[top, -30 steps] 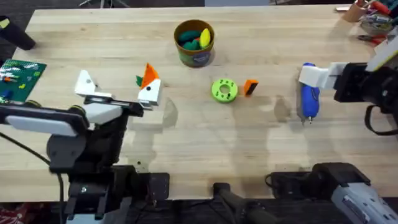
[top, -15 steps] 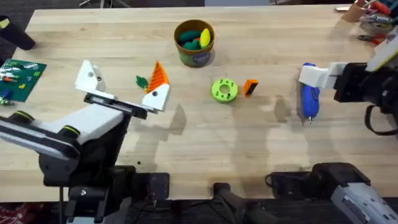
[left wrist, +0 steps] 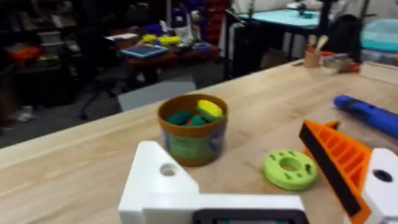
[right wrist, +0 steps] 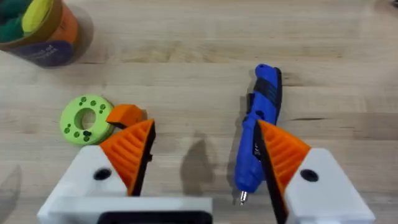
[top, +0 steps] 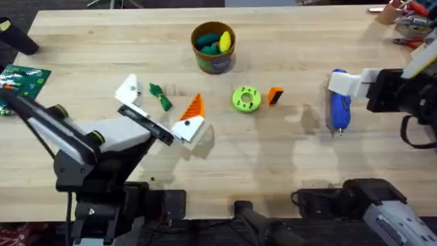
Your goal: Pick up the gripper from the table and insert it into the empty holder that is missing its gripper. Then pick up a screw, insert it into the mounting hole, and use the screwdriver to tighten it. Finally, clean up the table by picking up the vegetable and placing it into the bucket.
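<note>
The dark-green vegetable point(top: 161, 100) lies on the table left of centre. My left gripper point(top: 164, 90) hovers over it, open, with the vegetable seen between its white finger and its orange-padded finger point(left wrist: 333, 163). The bucket point(top: 214, 46) stands at the back centre with teal and yellow toy foods in it; the left wrist view shows the bucket point(left wrist: 189, 127) just ahead. The blue screwdriver point(top: 339, 109) lies at the right. My right gripper point(right wrist: 205, 146) is open above the screwdriver point(right wrist: 258, 134), which lies along one finger. The screw is in the bright-green disc.
A bright-green disc with holes point(top: 246, 98) and a small orange block point(top: 274, 96) sit mid-table between the arms. A green circuit board point(top: 24, 83) lies at the left edge. Tools clutter the far right corner point(top: 410, 24).
My left arm has swung right and forward, carrying its open gripper from the left of the vegetable to over it. The right arm and the screwdriver have not moved.
</note>
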